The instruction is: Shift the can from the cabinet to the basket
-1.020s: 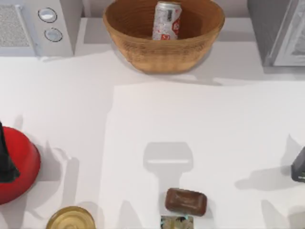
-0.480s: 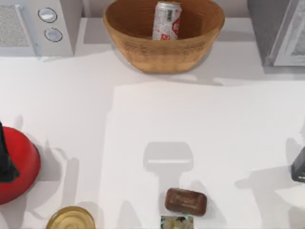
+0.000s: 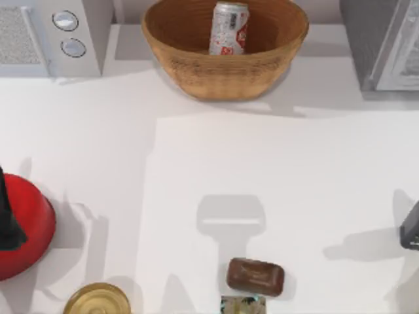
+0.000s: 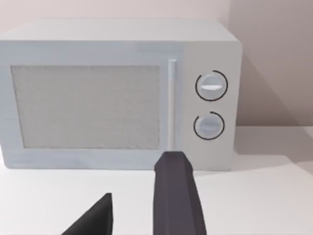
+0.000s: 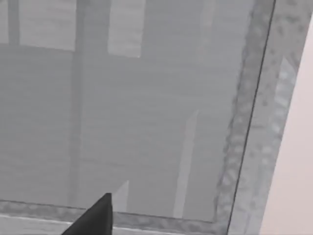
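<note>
Can sitting inside the basket, both arms lying back at the near edges.

The can (image 3: 228, 27) is standing nearly upright, leaning slightly, inside the basket (image 3: 226, 69) at the far middle of the table, so the transfer looks done. The right gripper (image 3: 411, 227) is sitting at the right edge, well apart from the can, which is lying far and to its left; the left gripper (image 4: 142, 210) is resting at the near left, facing the microwave (image 4: 117, 93). Neither is grasping anything; whether their fingers are parted, I cannot tell.
</note>
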Robot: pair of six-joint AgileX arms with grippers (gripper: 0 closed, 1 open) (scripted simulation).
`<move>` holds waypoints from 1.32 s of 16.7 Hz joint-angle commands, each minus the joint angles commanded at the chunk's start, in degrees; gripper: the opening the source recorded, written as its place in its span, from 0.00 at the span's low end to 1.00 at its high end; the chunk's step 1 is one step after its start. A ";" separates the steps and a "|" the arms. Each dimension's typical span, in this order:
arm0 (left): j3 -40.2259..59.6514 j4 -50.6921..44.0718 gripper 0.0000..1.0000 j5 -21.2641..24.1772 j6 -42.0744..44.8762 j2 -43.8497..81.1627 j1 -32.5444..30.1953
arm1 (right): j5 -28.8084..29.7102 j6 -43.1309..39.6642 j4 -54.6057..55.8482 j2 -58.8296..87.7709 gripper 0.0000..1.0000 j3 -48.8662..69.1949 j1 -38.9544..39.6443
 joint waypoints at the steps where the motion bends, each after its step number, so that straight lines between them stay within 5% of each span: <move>1: 0.00 0.00 1.00 0.00 0.00 0.00 0.00 | -1.58 0.19 1.54 3.00 1.00 0.01 -1.88; 13: 0.00 0.00 1.00 0.00 0.00 0.00 0.00 | -5.00 0.98 1.64 8.79 1.00 1.26 -6.08; 22: 0.00 0.00 1.00 0.00 0.00 0.00 0.00 | -6.52 2.88 -35.51 -0.73 1.00 37.01 -8.50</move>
